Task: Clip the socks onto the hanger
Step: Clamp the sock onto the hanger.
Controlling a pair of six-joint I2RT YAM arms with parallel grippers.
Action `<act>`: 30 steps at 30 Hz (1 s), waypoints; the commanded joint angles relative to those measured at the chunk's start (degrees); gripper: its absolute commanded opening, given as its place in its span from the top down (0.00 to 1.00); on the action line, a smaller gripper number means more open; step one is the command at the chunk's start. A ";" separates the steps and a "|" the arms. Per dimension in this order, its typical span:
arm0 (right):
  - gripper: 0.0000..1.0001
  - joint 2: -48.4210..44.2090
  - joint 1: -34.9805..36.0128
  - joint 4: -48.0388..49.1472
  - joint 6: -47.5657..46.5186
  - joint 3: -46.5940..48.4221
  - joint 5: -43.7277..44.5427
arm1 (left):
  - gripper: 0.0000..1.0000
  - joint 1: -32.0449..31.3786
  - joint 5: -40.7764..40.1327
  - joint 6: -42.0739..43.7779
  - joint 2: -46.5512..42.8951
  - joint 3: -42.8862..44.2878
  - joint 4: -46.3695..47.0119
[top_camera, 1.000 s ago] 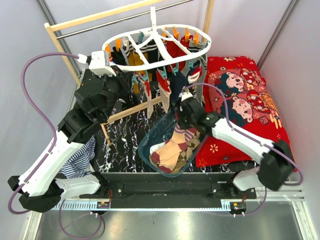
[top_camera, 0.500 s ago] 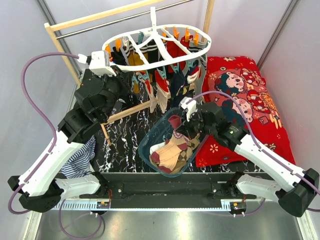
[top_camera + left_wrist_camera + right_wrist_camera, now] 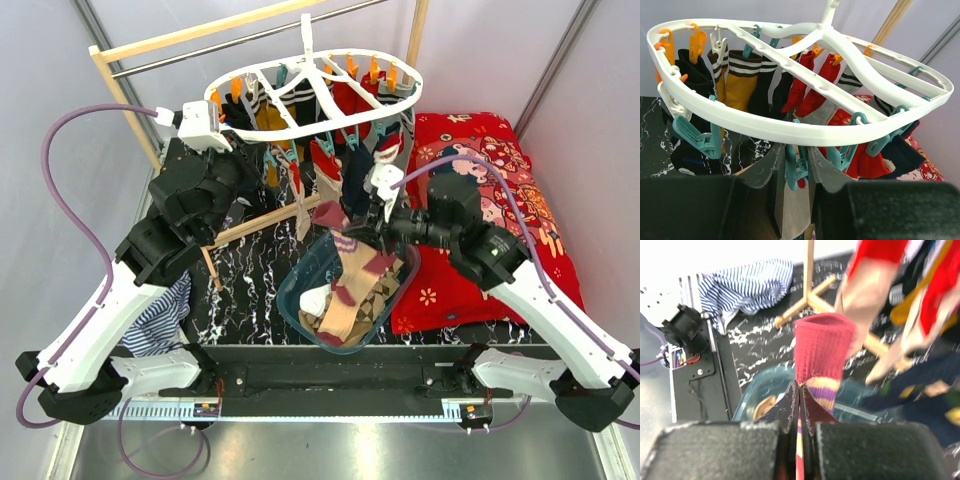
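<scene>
- Maroon-and-purple striped sock (image 3: 822, 352): held in the closed right pincer (image 3: 799, 390). It hangs above the tub and just below the hanger, not yet clipped.
- Hung socks (image 3: 740, 90): many already on clips around the hanger (image 3: 790, 131).
- Loose socks (image 3: 345, 310): several lie in the clear tub (image 3: 292, 300) on the tabletop (image 3: 245, 275).
- Left pincer (image 3: 796, 175): jaws flank a teal clip (image 3: 791, 167) at the near rim. Whether they squeeze it cannot be told.
- Progress, as judged: well over half done.

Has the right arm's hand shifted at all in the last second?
Yes. The right gripper, jaws shut on the striped sock, has mostly risen over the tub's far rim, nearer the hanger.
</scene>
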 commanded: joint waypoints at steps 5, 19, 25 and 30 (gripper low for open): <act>1.00 8.10 0.04 3.26 -7.28 10.14 -8.47 | 0.95 0.11 1.00 -0.29 -0.10 2.84 3.23; 1.00 15.49 0.39 17.42 0.37 11.21 -9.01 | 0.95 0.11 2.23 -1.17 -0.53 3.02 3.23; 1.00 18.13 0.30 20.06 1.60 12.52 -6.81 | 0.95 0.20 2.67 -1.52 -0.45 2.76 3.23; 1.00 19.63 0.39 21.91 2.30 13.49 -5.32 | 0.95 0.11 3.46 -1.96 -0.45 2.76 3.23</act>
